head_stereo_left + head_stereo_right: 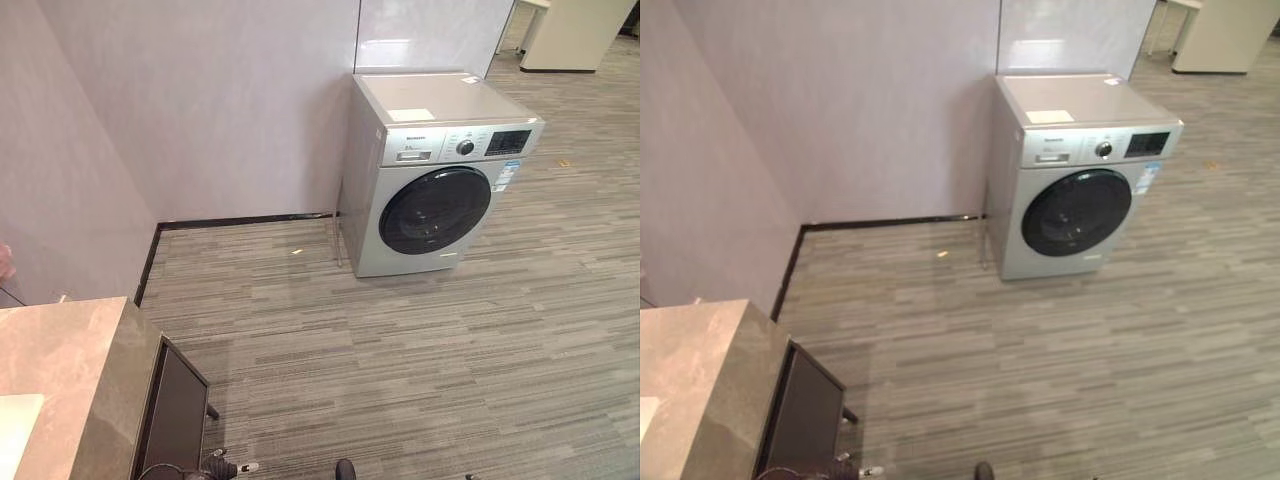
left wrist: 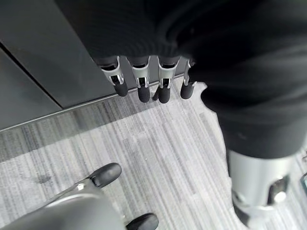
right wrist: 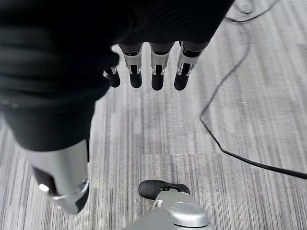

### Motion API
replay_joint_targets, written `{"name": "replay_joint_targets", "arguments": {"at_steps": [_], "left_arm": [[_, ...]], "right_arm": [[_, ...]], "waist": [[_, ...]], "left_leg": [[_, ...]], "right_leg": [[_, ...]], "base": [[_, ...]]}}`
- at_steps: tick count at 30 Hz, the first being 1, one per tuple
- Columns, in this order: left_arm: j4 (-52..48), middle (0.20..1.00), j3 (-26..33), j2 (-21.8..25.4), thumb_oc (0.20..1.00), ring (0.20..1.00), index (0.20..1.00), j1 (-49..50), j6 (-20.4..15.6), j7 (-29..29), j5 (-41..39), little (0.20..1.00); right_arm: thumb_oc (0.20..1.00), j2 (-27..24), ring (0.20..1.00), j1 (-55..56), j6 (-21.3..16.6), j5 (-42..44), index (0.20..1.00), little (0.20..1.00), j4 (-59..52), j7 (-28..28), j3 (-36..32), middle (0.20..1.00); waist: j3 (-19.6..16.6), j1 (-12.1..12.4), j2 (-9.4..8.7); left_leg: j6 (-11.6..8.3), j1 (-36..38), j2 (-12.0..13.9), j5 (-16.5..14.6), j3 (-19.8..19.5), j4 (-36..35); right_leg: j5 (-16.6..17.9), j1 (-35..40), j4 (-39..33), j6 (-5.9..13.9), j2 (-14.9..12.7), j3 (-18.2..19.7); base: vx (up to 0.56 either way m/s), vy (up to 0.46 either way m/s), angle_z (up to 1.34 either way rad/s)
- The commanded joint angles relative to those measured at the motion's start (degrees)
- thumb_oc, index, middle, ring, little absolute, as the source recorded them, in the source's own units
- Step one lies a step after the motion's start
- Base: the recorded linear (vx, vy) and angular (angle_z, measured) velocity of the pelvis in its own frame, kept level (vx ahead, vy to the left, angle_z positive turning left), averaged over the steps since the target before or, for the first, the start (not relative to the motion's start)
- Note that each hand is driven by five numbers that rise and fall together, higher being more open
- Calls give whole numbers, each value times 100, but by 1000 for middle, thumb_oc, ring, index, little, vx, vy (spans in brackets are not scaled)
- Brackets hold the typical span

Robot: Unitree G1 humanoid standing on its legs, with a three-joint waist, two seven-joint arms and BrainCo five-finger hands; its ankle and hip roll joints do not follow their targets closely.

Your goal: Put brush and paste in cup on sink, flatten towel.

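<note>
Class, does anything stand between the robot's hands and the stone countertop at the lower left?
Nothing visible does. The left hand hangs open beside the dark cabinet front under the countertop; the right hand hangs open over carpet. The washing machine stands apart by the wall.

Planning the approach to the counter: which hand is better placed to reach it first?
Probably the left. The stone counter sits at the robot's left, and the left hand hangs open beside a dark cabinet panel. The right hand hangs open over bare floor.
</note>
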Motion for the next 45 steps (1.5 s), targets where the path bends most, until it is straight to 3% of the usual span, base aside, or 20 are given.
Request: {"name": "replay_joint_targets", "arguments": {"at_steps": [1,7,10,11,13,14,17,18,19,21,22,26,31,34,37,40,42,43,44,45], "left_arm": [[104,1000,-16,2,1000,1000,1000,-188,-42,63,239,1000],[111,1000,-148,27,1000,1000,1000,-216,-25,83,446,1000],[99,1000,-59,72,1000,1000,1000,-303,-17,128,296,1000],[67,1000,159,113,1000,1000,1000,-339,-37,81,-112,1000],[66,1000,160,114,1000,1000,1000,-340,-36,80,-113,1000],[9,1000,273,192,1000,1000,1000,-412,-63,51,-326,1000],[75,1000,327,257,1000,1000,1000,-438,-48,80,-371,1000],[75,1000,327,257,1000,1000,1000,-438,-48,80,-371,1000],[187,1000,380,315,1000,1000,1000,-386,6,65,-287,1000],[187,1000,379,316,1000,1000,1000,-384,6,65,-287,1000],[273,1000,429,343,1000,1000,1000,-327,16,101,-251,1000],[275,1000,475,337,1000,1000,1000,-261,2,129,-276,1000],[109,1000,361,257,1000,1000,1000,-173,-40,119,-294,1000],[-87,1000,45,137,1000,1000,1000,-241,-56,80,-71,1000],[-241,1000,-320,84,1000,1000,1000,-328,-72,87,251,1000],[-290,1000,-371,103,1000,1000,1000,-404,-51,93,257,1000],[-303,1000,-410,100,1000,1000,1000,-398,-30,92,305,1000],[-264,1000,-460,76,1000,1000,1000,-442,-31,98,347,1000],[-178,1000,-483,87,1000,1000,1000,-503,-11,84,437,1000],[-134,1000,-484,80,1000,1000,1000,-506,-7,65,470,1000]], "right_arm": [[1000,44,1000,-239,-11,-185,1000,1000,87,-52,299,1000],[1000,50,1000,-187,-33,-268,1000,1000,-11,-24,410,1000],[1000,-29,1000,-123,-24,-252,1000,1000,-8,-6,382,1000],[1000,-100,1000,-43,-30,-262,1000,1000,-4,29,351,1000],[1000,-100,1000,-43,-30,-262,1000,1000,-4,30,352,1000],[1000,-202,1000,51,-43,-245,1000,1000,-51,55,268,1000],[1000,-311,1000,93,-20,-247,1000,1000,-48,40,199,1000],[1000,-311,1000,93,-20,-247,1000,1000,-48,40,199,1000],[1000,-377,1000,118,39,-443,1000,1000,-8,6,240,1000],[1000,-376,1000,120,39,-443,1000,1000,-9,5,240,1000],[1000,-401,1000,96,39,-482,1000,1000,-32,-24,244,1000],[1000,-370,1000,-18,11,-497,1000,1000,-118,-59,323,1000],[1000,-248,1000,-93,44,-518,1000,1000,-2,-1,361,1000],[1000,-158,1000,-132,35,-345,1000,1000,29,84,252,1000],[1000,-162,1000,-226,3,-303,1000,1000,-89,116,247,1000],[1000,-194,1000,-319,-4,-250,1000,1000,-158,103,207,1000],[1000,-195,1000,-315,-1,-282,1000,1000,-160,85,207,1000],[1000,-188,1000,-343,0,-297,1000,1000,-173,92,224,1000],[1000,-195,1000,-348,-1,-326,1000,1000,-202,135,255,1000],[1000,-210,1000,-355,-5,-354,1000,1000,-192,147,271,1000]], "waist": [[73,-51,-278],[143,-99,-299],[285,-120,-361],[394,-109,-425],[386,-121,-420],[562,-99,-485],[700,-61,-486],[700,-62,-486],[685,40,-447],[692,42,-456],[693,171,-361],[686,315,-306],[416,505,-287],[363,584,-375],[356,568,-299],[496,467,-104],[518,461,-48],[549,405,8],[606,307,71],[583,284,92]], "left_leg": [[2,-61,-329,-137,186,276],[-22,-97,-279,-168,172,375],[-98,-353,-229,-262,139,884],[-209,-681,-193,-176,118,1521],[-211,-714,-186,-193,106,1561],[-411,-1163,-140,125,-15,2500],[-433,-1493,-114,332,-49,2831],[-433,-1493,-114,332,-50,2831],[-281,-1917,-34,268,46,2079],[-278,-1899,-43,268,52,2069],[-339,-2149,177,770,-51,1265],[-453,-2196,424,1137,-41,439],[-295,-2242,199,1033,-47,896],[7,-2098,-197,609,58,1231],[234,-1792,-464,341,51,1169],[391,-1411,-467,244,-3,991],[438,-1341,-482,168,-12,988],[447,-1173,-472,139,-77,886],[383,-856,-442,76,-115,745],[332,-771,-413,42,-127,701]], "right_leg": [[-416,226,380,442,-147,125],[-530,146,596,385,-92,133],[-625,60,786,312,-79,96],[-665,84,824,246,-88,80],[-666,71,827,243,-83,68],[-667,140,872,167,-83,60],[-728,229,882,110,-94,30],[-728,230,882,110,-93,30],[-881,416,803,167,-123,11],[-888,429,803,171,-132,14],[-1016,581,770,202,-26,111],[-1265,921,750,244,10,359],[-1496,1256,1001,365,-220,487],[-651,1031,2006,746,-497,521],[353,696,2903,998,-635,508],[797,191,3805,1022,-552,377],[713,83,3910,955,-586,254],[420,-166,3981,911,-527,186],[-355,-465,3386,725,-628,-142],[-621,-532,2918,683,-634,-250]], "base": [[0,-64,-3],[7,-57,-2],[-9,-127,0],[-4,-144,3],[10,-116,16],[32,-165,34],[63,-99,29],[293,-44,1],[224,1,8],[224,20,24],[328,49,14],[351,67,-17],[418,153,-47],[389,202,-35],[301,210,-24],[241,201,-7],[172,105,20],[276,96,44],[361,91,40],[278,47,42]]}}
